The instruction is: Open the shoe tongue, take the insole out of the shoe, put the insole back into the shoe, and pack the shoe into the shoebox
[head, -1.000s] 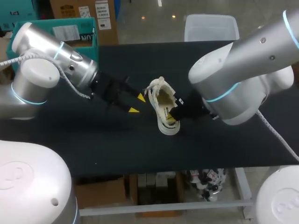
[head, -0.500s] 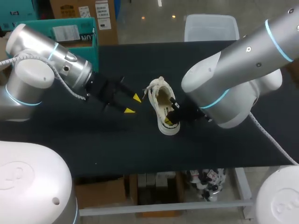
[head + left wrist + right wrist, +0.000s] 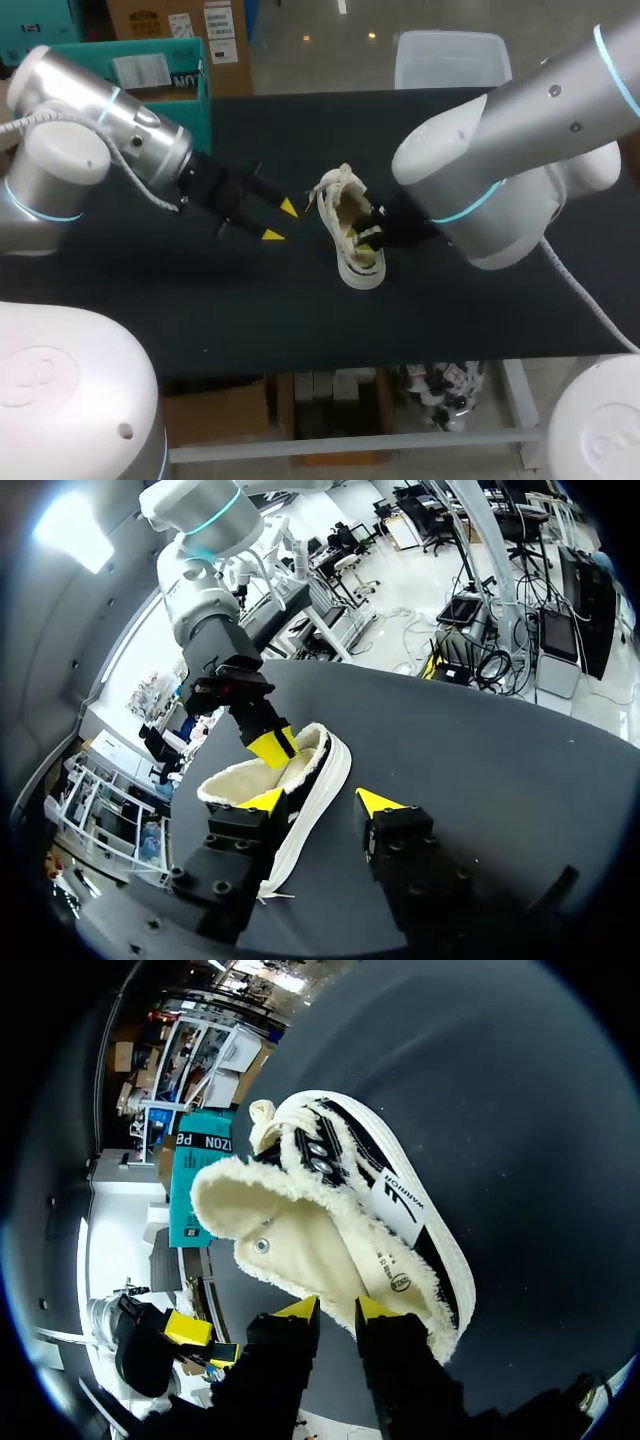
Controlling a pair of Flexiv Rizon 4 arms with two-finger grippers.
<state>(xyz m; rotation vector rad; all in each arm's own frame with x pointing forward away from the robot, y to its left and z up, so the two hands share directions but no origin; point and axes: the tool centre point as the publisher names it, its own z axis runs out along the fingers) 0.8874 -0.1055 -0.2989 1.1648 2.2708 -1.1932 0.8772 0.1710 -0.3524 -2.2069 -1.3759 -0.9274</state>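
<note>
Shoe (image 3: 340,212) lies mid-table, toe far, heel near. Right gripper (image 3: 337,1308) is at the heel opening, fingers narrow with a small gap, tips over the heel end of the insole (image 3: 320,1245). No pinch visible; judged to be positioned to lift the insole. Left gripper (image 3: 280,221) is just left of the shoe, fingers wide, not touching, probably ready to steady it.

This is most likely a robotics lab. A left arm (image 3: 110,110) and a right arm (image 3: 520,170), both grey, stand over a black table (image 3: 200,310). Behind it a teal crate (image 3: 198,70), cardboard boxes (image 3: 160,18) and a clear plastic bin (image 3: 450,60) sit on a polished floor (image 3: 320,50). The left wrist view shows cable bundles (image 3: 480,660) and, less clearly, equipment racks.
</note>
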